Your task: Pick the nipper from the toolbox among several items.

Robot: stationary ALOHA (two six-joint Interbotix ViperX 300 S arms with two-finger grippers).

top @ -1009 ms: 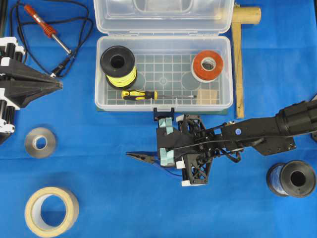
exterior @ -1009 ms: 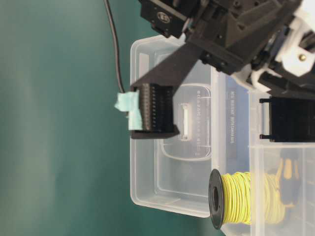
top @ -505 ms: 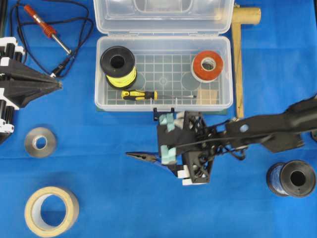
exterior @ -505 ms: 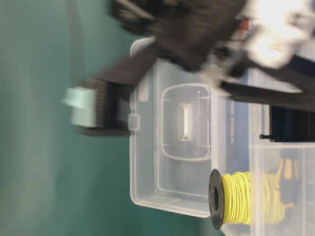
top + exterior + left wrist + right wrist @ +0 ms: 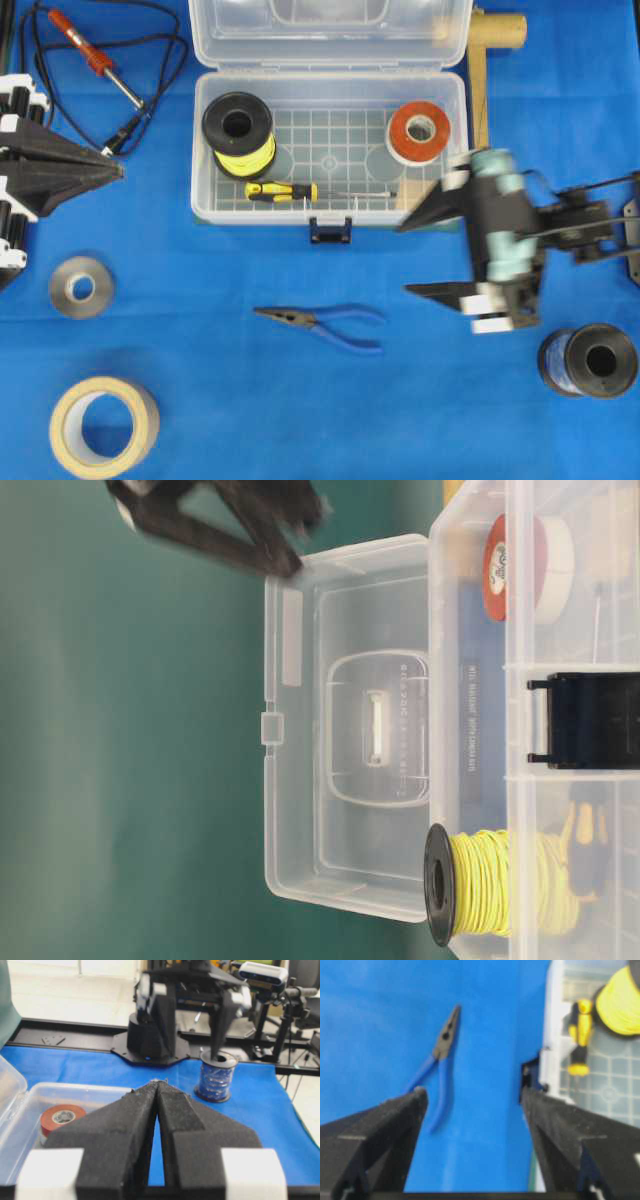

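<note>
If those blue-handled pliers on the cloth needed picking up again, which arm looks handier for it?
Probably the right. Its open gripper hangs just right of the blue-handled needle-nose pliers, which show between its fingers in its own camera. The left gripper sits shut at the far left edge.

The nipper (image 5: 322,322) lay on the blue cloth (image 5: 200,400) below the open toolbox (image 5: 330,140), apart from it. The right gripper (image 5: 420,258) stood wide open and empty to the nipper's right; the left gripper (image 5: 118,172) pointed right, jaws together
</note>
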